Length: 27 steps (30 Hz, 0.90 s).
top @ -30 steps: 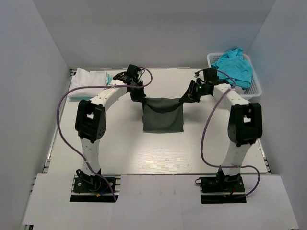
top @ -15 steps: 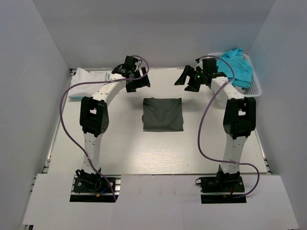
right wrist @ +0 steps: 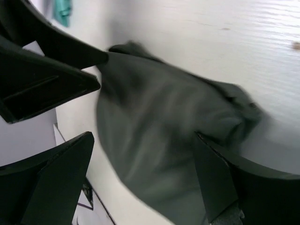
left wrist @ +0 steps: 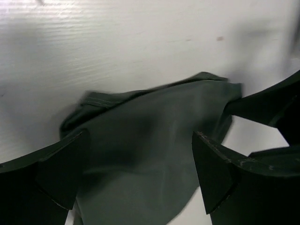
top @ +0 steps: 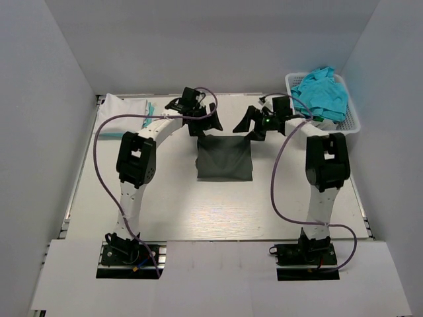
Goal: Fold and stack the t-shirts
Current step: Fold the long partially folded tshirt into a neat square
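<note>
A dark charcoal grey-green t-shirt (top: pixel 225 158), folded into a rough rectangle, lies flat at the centre of the white desk (top: pixel 172 205). The left end effector (top: pixel 205 124) hangs over the shirt's 11 o'clock corner and the right end effector (top: pixel 252 127) over its 1 o'clock corner. Both have their jaws spread wide and grip nothing. In the left wrist view the dark cloth (left wrist: pixel 154 140) fills the gap between the black fingers (left wrist: pixel 56 173), its far hem rumpled. The right wrist view shows the same cloth (right wrist: pixel 159 126), blurred, below its own fingers (right wrist: pixel 51 173). Whether any fingertip touches the fabric I cannot tell. At 10 o'clock on the desk rests a folded white t-shirt (top: pixel 122 109). At 2 o'clock a white plastic lattice basket (top: pixel 351 123) holds crumpled turquoise t-shirts (top: pixel 322 92), heaped above its rim.
</note>
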Each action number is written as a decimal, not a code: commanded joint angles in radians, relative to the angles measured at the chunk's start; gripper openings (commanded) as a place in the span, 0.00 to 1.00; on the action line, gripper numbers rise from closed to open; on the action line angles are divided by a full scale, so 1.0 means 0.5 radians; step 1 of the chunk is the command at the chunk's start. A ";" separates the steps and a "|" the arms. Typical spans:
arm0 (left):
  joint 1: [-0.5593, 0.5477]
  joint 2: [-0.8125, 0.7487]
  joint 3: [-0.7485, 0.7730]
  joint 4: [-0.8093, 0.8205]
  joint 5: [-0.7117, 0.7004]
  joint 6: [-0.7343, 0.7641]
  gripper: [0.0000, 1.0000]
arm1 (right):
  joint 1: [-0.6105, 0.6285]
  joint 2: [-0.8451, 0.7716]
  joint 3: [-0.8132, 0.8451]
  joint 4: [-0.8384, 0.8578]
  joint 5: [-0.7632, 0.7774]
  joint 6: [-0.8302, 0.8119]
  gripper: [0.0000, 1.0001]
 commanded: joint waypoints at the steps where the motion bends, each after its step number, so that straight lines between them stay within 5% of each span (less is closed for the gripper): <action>1: 0.012 0.078 0.034 -0.032 0.028 -0.003 1.00 | -0.024 0.168 0.105 0.150 -0.043 0.071 0.90; 16: 0.034 0.265 0.172 -0.048 -0.058 -0.022 1.00 | -0.058 0.389 0.141 0.083 -0.018 -0.018 0.90; 21: 0.012 0.008 0.185 -0.149 -0.293 0.043 1.00 | -0.049 0.074 0.154 0.012 0.027 -0.153 0.90; 27: -0.009 -0.440 -0.262 -0.109 -0.450 0.043 1.00 | -0.043 -0.358 -0.143 -0.010 0.171 -0.263 0.90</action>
